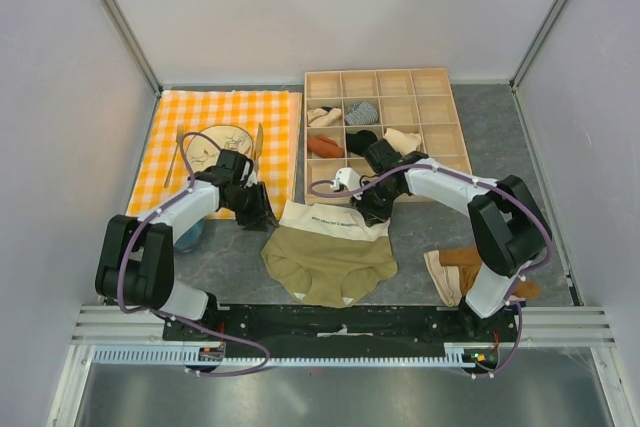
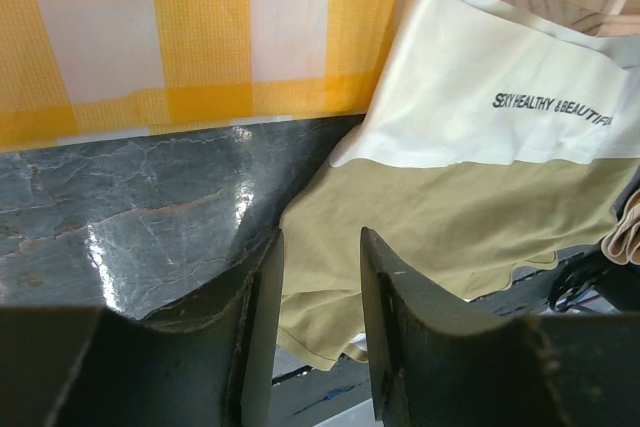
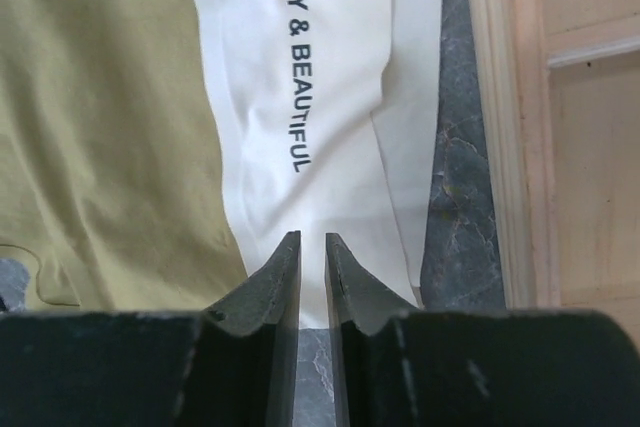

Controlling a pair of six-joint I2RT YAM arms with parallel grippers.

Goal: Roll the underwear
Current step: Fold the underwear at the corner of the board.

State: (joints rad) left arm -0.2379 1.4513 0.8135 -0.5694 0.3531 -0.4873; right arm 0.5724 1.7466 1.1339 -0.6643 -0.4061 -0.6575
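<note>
The olive-khaki underwear [image 1: 330,257] lies flat on the grey table between the two arms. Its cream waistband [image 1: 335,219], printed with black letters, faces the far side. My left gripper [image 1: 262,215] hovers at the garment's far left corner. In the left wrist view the left gripper [image 2: 320,239] is partly open and the olive fabric [image 2: 450,217] shows beyond the gap. My right gripper [image 1: 368,212] is at the waistband's far right end. In the right wrist view the right gripper [image 3: 312,239] is shut to a thin gap over the waistband [image 3: 300,77] edge, with nothing between the fingers.
An orange checked cloth [image 1: 225,112] with a plate [image 1: 218,142] lies at the far left. A wooden compartment box [image 1: 440,97] holding rolled garments stands at the far right, close to the right gripper. A rust-brown garment [image 1: 465,257] on a pale one [image 1: 440,279] lies front right.
</note>
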